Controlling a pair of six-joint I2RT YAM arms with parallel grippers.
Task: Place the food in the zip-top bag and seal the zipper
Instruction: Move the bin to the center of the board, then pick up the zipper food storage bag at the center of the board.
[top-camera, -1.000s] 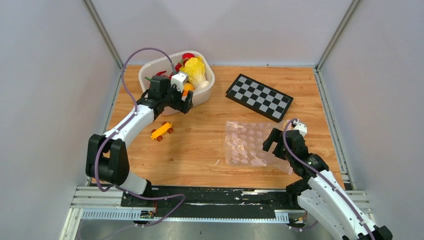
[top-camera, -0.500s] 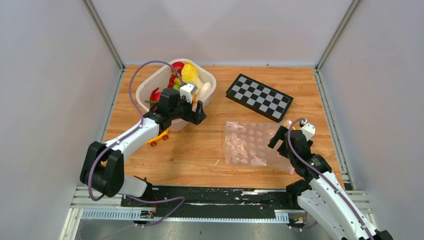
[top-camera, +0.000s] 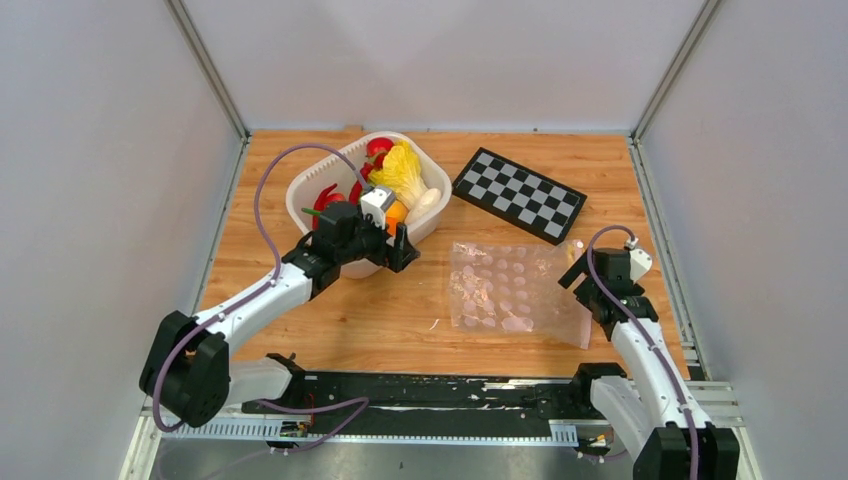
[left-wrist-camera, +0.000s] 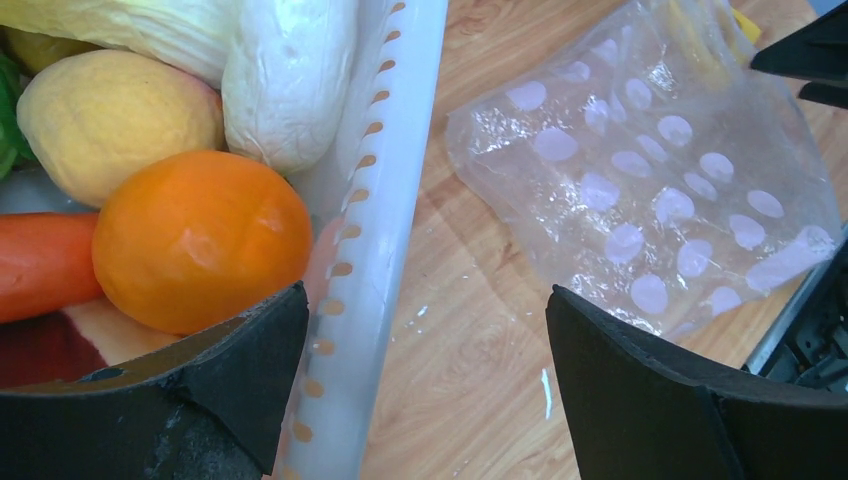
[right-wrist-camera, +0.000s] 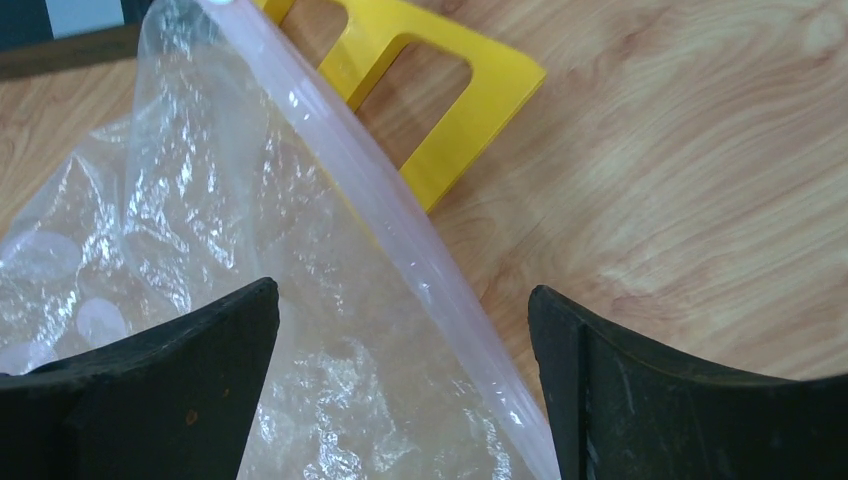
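Note:
The food lies in a white slotted basket (top-camera: 300, 192): an orange (left-wrist-camera: 200, 240), a yellow fruit (left-wrist-camera: 110, 120), a white piece (left-wrist-camera: 285, 75), a yellow-green cabbage (top-camera: 402, 172) and red chillies (top-camera: 378, 148). My left gripper (top-camera: 397, 252) is open and straddles the basket's near-right wall (left-wrist-camera: 385, 200), one finger inside under the orange, one outside. The clear dotted zip-top bag (top-camera: 505, 290) lies flat and empty right of the basket. My right gripper (top-camera: 580, 272) is open at the bag's right edge, and the pink zipper (right-wrist-camera: 400, 240) runs between its jaws (right-wrist-camera: 403, 300).
A black-and-white checkerboard (top-camera: 518, 194) lies behind the bag. A flat yellow plastic piece with cut-outs (right-wrist-camera: 430, 110) lies partly under the bag's zipper edge. Grey walls close in the wooden table on three sides.
The basket has slid right and forward toward the bag along with my left gripper. My right gripper has moved right to the bag's zipper edge. The yellow toy car no longer shows.

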